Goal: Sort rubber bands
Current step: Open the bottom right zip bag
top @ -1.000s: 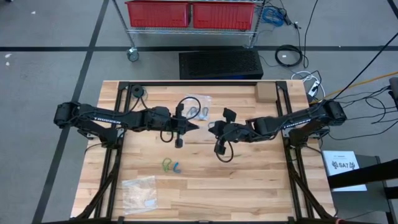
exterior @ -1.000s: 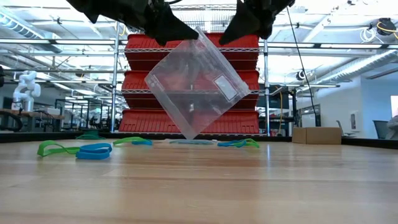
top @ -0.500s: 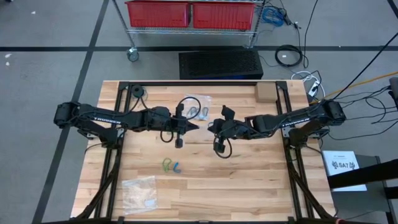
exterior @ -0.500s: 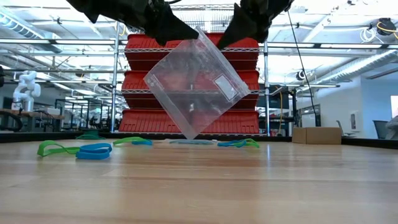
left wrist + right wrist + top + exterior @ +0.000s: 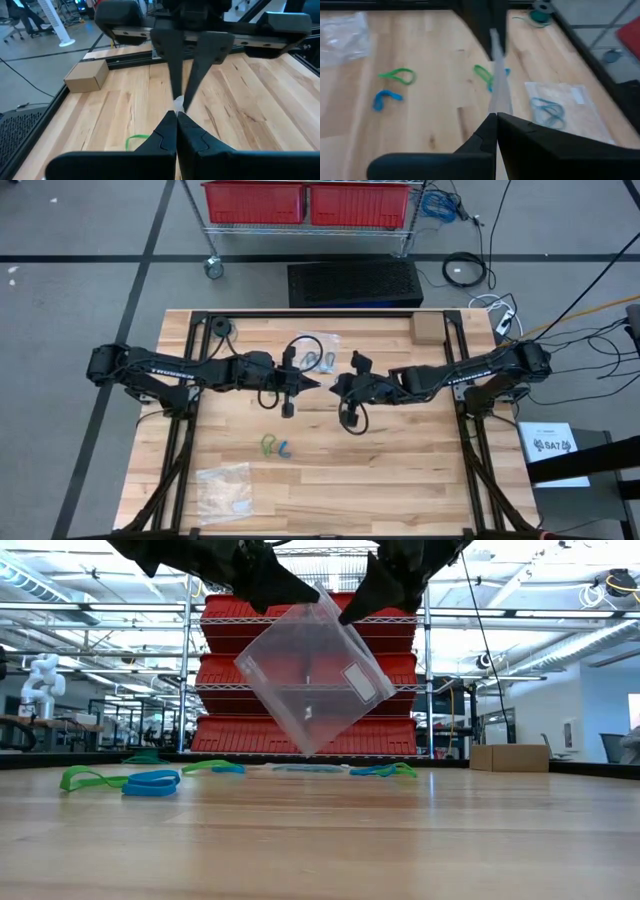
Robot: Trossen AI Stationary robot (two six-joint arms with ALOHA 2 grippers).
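Two grippers, left point(image 5: 300, 592) and right point(image 5: 355, 608), pinch a white-labelled clear bag point(image 5: 312, 680).

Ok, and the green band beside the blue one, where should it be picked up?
I'd pinch one strand of the green band from straight above, at the end away from the blue band: it lies flat on the table. Left gripper and right gripper are both shut on the clear bag.

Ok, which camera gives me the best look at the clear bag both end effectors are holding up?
The low view: the clear bag hangs face-on between the left end effector and the right end effector. The high view hides it between the arms; both wrist views catch only its thin edge.
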